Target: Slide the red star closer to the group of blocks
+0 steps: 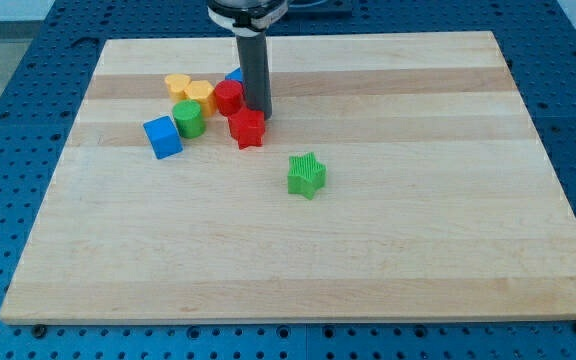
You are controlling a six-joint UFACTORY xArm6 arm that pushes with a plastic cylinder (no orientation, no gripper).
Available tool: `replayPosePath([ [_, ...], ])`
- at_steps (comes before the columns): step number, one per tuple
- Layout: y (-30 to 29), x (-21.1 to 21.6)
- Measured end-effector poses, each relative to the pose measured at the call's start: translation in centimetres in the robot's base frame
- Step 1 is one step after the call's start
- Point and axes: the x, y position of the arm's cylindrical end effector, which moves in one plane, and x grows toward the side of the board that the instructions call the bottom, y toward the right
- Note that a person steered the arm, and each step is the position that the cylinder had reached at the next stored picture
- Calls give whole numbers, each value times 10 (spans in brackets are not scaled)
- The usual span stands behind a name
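The red star [247, 128] lies on the wooden board [368, 230], at the lower right of the group of blocks. My tip [258, 114] rests right at the star's upper right edge. The rod partly hides a blue block [235, 77] behind it. The group holds a red cylinder [228, 98], a green cylinder [188, 119], a blue cube [162, 137] and two yellow blocks [189, 90]. The red star touches or nearly touches the red cylinder.
A green star [306, 175] lies alone near the board's middle, below and right of the red star. The board sits on a blue perforated table [8, 100].
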Motion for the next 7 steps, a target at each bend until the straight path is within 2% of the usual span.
replayPosePath([
  [1,31,10],
  [2,36,41],
  [3,14,63],
  [4,-15,65],
  [7,-21,57],
])
